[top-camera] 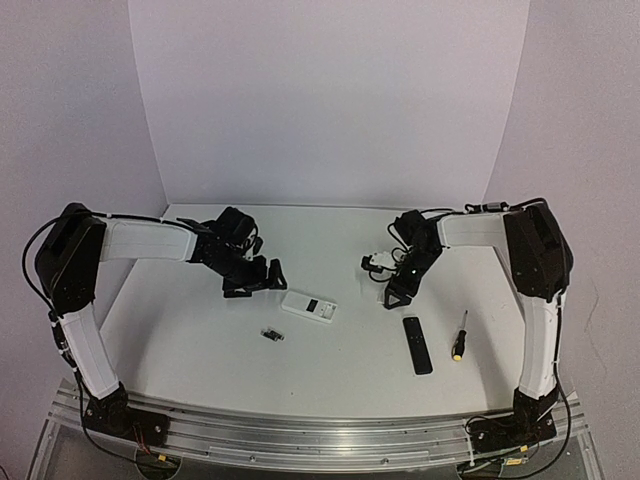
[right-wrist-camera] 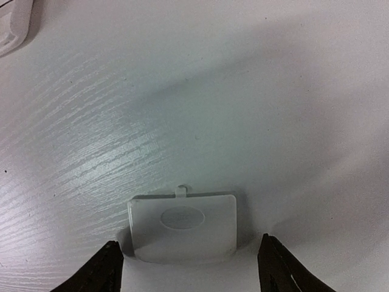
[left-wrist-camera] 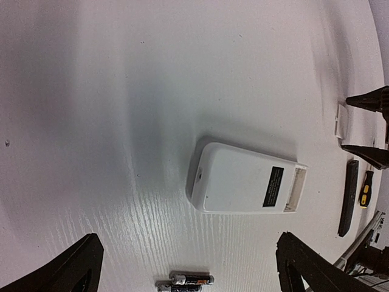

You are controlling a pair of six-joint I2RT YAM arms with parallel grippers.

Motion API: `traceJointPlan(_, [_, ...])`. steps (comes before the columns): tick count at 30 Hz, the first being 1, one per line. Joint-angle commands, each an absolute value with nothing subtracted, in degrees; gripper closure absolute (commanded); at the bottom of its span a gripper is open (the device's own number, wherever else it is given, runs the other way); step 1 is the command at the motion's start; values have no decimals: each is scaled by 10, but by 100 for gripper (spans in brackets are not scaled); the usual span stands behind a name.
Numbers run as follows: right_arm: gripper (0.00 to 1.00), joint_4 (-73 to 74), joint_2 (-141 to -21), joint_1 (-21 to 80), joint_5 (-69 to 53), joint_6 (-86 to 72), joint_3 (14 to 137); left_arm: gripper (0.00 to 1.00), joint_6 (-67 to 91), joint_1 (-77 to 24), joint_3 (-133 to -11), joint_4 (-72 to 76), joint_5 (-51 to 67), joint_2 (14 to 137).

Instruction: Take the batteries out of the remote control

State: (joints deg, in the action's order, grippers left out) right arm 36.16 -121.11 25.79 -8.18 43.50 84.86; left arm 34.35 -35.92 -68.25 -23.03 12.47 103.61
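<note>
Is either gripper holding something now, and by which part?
Nothing is held. The left gripper is open; the right gripper straddles the battery cover, not gripping it.

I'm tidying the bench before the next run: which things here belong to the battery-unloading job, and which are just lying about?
Job: white remote; batteries; battery cover.
Lying about: black remote; screwdriver.

white woodgrain table [top-camera: 200, 345], pale lilac walls [top-camera: 330, 100]
</note>
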Motion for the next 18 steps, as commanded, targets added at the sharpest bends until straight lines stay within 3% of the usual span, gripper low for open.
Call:
traceJointPlan(1, [33, 358, -1231, 266, -55, 445, 843, 0, 333, -354, -710, -233, 132, 1041])
traceJointPlan(9, [36, 353, -1242, 281, -21, 450, 827, 0, 331, -351, -708, -236, 134, 1043])
traceJointPlan(18, [50, 352, -1229, 289, 24, 449, 800, 0, 323, -348, -706, -240, 135, 1043])
